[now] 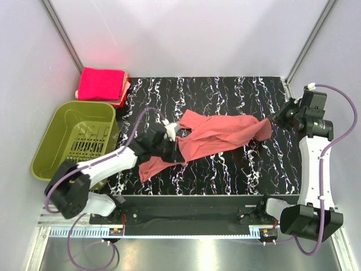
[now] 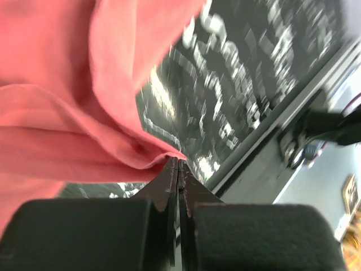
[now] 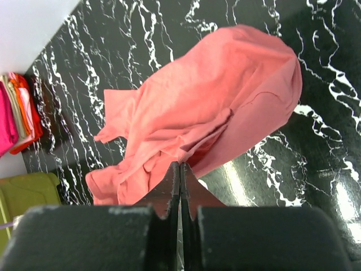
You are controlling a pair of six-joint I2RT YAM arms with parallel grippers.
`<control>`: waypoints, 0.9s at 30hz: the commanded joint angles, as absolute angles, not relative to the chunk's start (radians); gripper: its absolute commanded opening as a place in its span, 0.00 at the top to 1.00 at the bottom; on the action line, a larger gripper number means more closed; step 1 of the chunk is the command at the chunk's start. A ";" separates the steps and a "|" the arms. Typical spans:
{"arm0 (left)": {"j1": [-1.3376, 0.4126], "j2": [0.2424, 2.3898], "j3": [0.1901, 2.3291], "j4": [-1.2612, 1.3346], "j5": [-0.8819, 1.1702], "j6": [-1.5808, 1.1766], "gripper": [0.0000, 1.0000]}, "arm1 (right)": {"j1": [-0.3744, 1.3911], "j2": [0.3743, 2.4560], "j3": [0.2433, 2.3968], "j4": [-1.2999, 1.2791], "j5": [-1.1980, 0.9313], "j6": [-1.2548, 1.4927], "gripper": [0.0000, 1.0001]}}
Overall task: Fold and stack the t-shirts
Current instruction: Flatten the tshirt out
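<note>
Salmon t-shirt (image 1: pixel 217 135) is stretching over the surface (image 1: pixel 237 169) between left claw (image 1: pixel 172 141) and right claw (image 1: pixel 272 119), folded pink stack (image 1: pixel 101 84) lying far-left | left wrist: claw is pinching a cloth fold, jaws closed | right wrist: claw is pinching the cloth edge, jaws closed | judgement: spreading evenly and lowering flat before folding is looking wisest

You have the large salmon-coral cloth t-shirt (image 1: pixel 220 132) unfolded and crumpled, stretched in a wrinkled band across the middle of the black marbled tabletop (image 1: pixel 237 169). Its right tip is pinched in the right gripper (image 3: pixel 179 165) and its left part in the left gripper (image 2: pixel 177 161). Your stack of folded t-shirts (image 1: pixel 101 83), bright magenta over orange-red layers, lies flat at the far left corner, well apart.
</note>
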State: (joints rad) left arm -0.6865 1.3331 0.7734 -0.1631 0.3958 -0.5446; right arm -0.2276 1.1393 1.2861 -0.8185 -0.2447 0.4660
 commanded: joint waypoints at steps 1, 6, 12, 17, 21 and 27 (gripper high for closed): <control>-0.755 1.403 0.805 0.074 0.420 -0.580 1.00 | -0.230 1.121 1.276 -0.775 -0.267 0.451 1.00; -0.821 1.463 0.812 0.077 0.422 -0.531 1.00 | -0.230 1.112 1.258 -0.772 -0.272 0.442 1.00; -0.838 1.448 0.842 -0.076 0.345 -0.396 0.76 | -0.230 1.117 1.258 -0.762 -0.285 0.448 1.00; -0.873 1.424 0.935 -0.259 0.212 -0.267 0.61 | -0.230 1.111 1.261 -0.755 -0.307 0.453 1.00; -0.894 1.446 0.971 -0.333 0.127 -0.200 0.59 | -0.230 1.109 1.264 -0.755 -0.318 0.451 1.00; -0.904 1.468 0.971 -0.403 0.029 -0.180 0.58 | -0.230 1.106 1.269 -0.752 -0.339 0.445 1.00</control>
State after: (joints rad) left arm -0.9001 1.4677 0.9413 -0.3408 0.1375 -0.2295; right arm -0.2276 1.1332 1.2560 -0.7841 -0.3023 0.4587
